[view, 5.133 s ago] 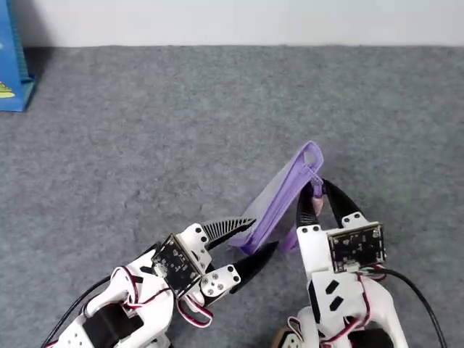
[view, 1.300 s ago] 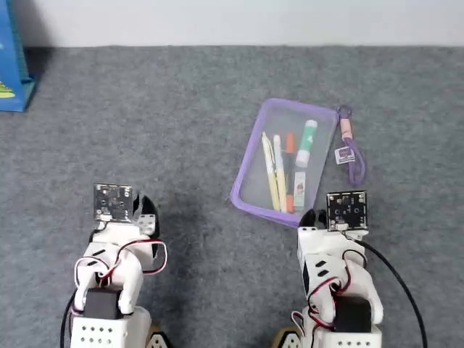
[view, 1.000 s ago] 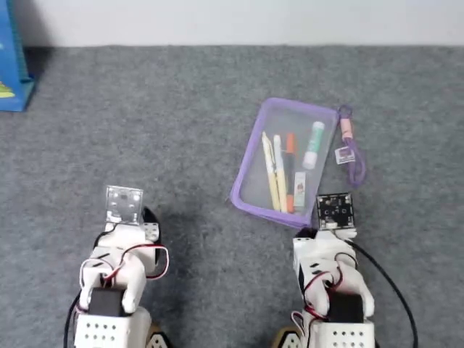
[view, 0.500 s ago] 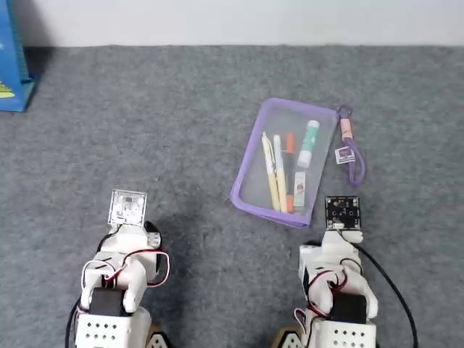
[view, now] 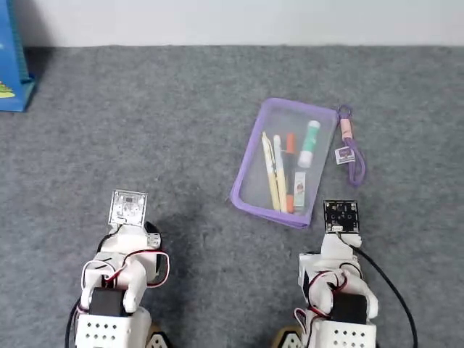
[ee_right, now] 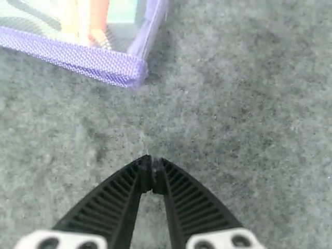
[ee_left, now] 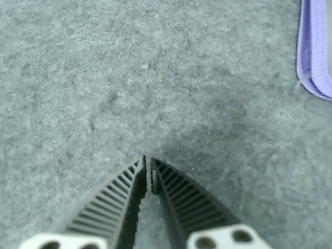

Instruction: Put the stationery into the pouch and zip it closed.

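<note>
A purple pouch point(view: 250, 177), flat on the grey carpet point(view: 145, 130). Holds several pens point(view: 279, 174) and a glue stick point(view: 309, 143), all visible through the clear face and laid along its length. Runs its long axis away from the arms, leaning a little to the right at the far end. Carries a purple strap point(view: 353, 163) with a pink tab at the far right corner, loose on the carpet beside it. Looks shut along its edges, though too fine to tell for sure.

Sits ahead and to the left of the right arm, near corner close to the right gripper point(ee_right: 151, 179). Pinched together at the tips, that one, grasping nothing, low over bare carpet. Lies well apart from the left gripper point(ee_left: 148, 176), likewise clenched and empty over bare carpet, with one purple edge of the pouch off to its right. Makes the right arm the nearer by far; probably calls for it alone, reaching forward along the pouch towards the strap end, should the zip need checking.

Beyond, plain carpet on every side, a blue box point(view: 13, 65) at the far left edge and a pale wall point(view: 232, 22) behind.
</note>
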